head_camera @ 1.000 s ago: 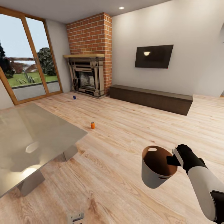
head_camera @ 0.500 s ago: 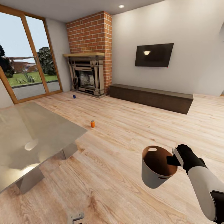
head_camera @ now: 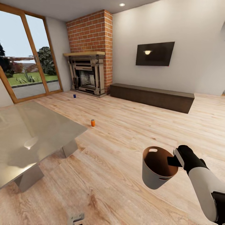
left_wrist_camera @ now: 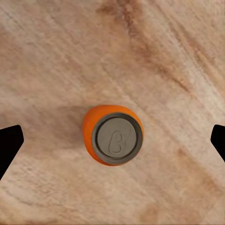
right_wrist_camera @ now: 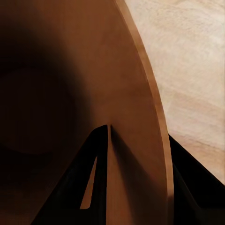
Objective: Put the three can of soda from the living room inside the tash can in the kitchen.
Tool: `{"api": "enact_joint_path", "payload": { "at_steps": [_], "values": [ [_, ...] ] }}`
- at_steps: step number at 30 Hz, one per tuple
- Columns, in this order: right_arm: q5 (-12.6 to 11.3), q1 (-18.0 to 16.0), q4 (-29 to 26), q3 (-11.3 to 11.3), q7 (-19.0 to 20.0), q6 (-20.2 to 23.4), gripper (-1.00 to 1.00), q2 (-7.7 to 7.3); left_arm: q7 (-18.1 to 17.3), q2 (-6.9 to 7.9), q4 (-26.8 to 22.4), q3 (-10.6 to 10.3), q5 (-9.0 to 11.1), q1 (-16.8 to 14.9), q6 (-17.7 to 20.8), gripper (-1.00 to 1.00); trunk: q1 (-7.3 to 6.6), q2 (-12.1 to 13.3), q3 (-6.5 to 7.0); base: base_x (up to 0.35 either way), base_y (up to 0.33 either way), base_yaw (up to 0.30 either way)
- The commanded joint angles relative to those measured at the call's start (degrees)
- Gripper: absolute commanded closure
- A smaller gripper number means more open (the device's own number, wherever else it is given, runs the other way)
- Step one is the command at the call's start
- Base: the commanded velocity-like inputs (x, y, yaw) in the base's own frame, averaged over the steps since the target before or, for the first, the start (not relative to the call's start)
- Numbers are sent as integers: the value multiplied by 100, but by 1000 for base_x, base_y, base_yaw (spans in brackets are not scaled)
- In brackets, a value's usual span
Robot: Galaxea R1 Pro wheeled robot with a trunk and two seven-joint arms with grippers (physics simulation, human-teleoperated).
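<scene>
Soda cans first: one bright orange can with a grey lid (left_wrist_camera: 113, 135) stands upright on the light wood plank floor (left_wrist_camera: 56, 51), seen end-on in the left wrist view. Left gripper (left_wrist_camera: 112, 141) hangs straight above it, jaws spread wide, the two black fingertips (left_wrist_camera: 9, 143) well apart to either side, nothing between them but the can below. Whether they are low enough to close on the body, cannot tell.

Handling, as a judgement: small thin-walled metal cylinder, light, rigid enough for a pinch but smooth and round, so liable to slip or tip if caught off-centre. Best taken across the middle of the body, jaws square to its sides.

Right gripper (head_camera: 173, 160) is clamped on the rim of the round bin, grey outside and brown within (head_camera: 157, 171); the right wrist view shows one black finger (right_wrist_camera: 89, 187) inside the wall and the other outside. The bin hangs clear of the floor, mouth tilted toward the room, a handle slot near its far rim. The right forearm, white with a black wrist, reaches forward and inward from the robot's right side.

Farther out: a second orange can (head_camera: 92, 122) stands on the floor just past the corner of the glossy grey low table (head_camera: 34, 131). A dark blue can (head_camera: 74, 96) stands near the ornate dark fireplace (head_camera: 87, 78) under the red brick chimney (head_camera: 92, 31). Long low dark wood bench (head_camera: 151, 97) beneath the black wall TV (head_camera: 154, 53).
</scene>
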Motion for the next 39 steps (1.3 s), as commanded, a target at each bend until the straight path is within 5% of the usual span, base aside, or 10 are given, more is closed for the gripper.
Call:
{"api": "enact_joint_path", "payload": {
  "at_steps": [1, 28, 39],
  "values": [
    [-81, -4, -2, -3, 28, -2, 100, 1, 0, 0, 1, 0, 0, 0, -1, -100, 22, -42, -18, 0, 0, 0],
    [-81, -4, 2, 176, 28, -2, 100, 8, 2, -57, -10, -41, -43, -18, -80, -100, 615, -1124, -502, 0, 0, 0],
    [-82, -4, 2, 197, 28, -2, 100, 11, 0, -88, -65, -53, -52, -20, -61, -100, 643, -1139, -746, 0, 0, 0]
  ]
}}
